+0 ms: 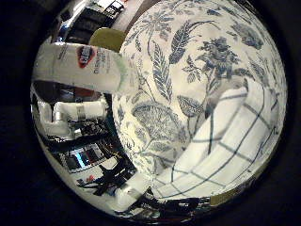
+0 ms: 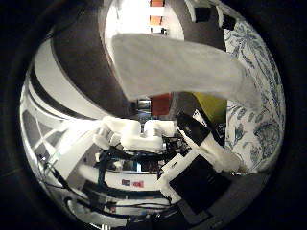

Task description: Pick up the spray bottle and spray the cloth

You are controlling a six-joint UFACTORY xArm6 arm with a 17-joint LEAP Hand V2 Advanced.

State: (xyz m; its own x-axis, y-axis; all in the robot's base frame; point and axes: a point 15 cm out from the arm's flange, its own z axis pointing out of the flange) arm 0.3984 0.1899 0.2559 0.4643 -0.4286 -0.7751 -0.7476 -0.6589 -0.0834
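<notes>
The white spray bottle with a red label stands with one end against the blue floral tablecloth. It is close to my palm and shows as a broad white bar in the thumb side view. The white cloth with dark check lines lies folded on the tablecloth, a short way from the bottle. My right hand shows loosely bent white fingers beside the bottle, and none of them wraps round it.
A yellow object sits beyond the bottle at the table's edge. Past the edge lie dark room furniture and equipment. The floral tablecloth spreads wide around the checked cloth.
</notes>
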